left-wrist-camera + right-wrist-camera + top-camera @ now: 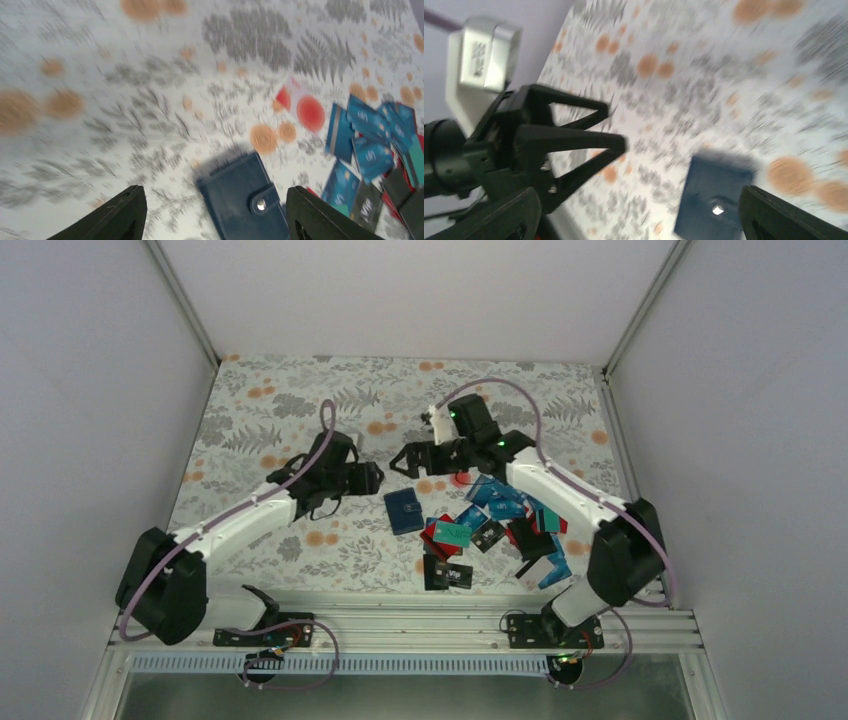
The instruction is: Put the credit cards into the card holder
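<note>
I am in a robotics lab test booth: plain pale panel walls (420, 290) box in my table (290, 390) on three sides, a floral cloth covers it, and a bare aluminium rail (400, 625) lines its near edge.

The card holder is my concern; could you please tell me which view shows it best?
Left wrist: the card holder is close and clearest, clasp visible, though its near edge is cropped. The top view shows it whole but small, beside the cards. The right wrist view shows it blurred.
</note>
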